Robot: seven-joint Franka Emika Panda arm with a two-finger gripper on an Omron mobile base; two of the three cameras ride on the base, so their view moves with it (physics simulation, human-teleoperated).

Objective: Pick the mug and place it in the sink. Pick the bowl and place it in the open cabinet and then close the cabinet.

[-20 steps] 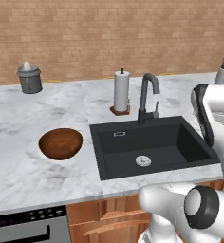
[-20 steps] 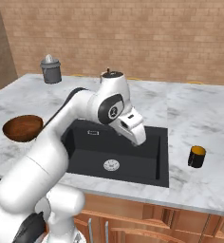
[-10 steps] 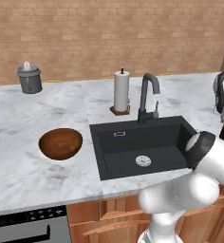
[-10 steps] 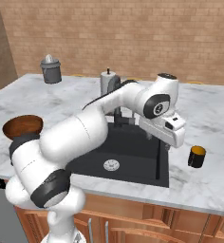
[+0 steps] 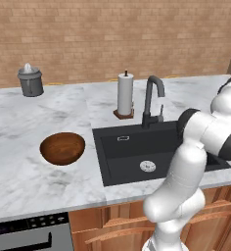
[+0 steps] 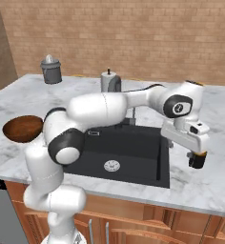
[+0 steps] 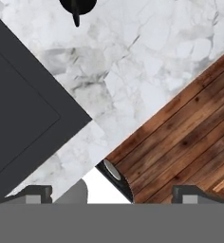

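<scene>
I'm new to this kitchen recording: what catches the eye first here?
The white arm, stretched over the black sink, gripper open above a small dark mug on the marble counter to its right. Left of the sink sits a glossy brown bowl.

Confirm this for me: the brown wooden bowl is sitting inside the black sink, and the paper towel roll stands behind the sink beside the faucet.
Not right. The bowl is not in the sink; it sits on the marble counter to the left of the basin, as the left base view shows. The rest holds: the paper towel roll stands behind the sink beside the faucet.
</scene>
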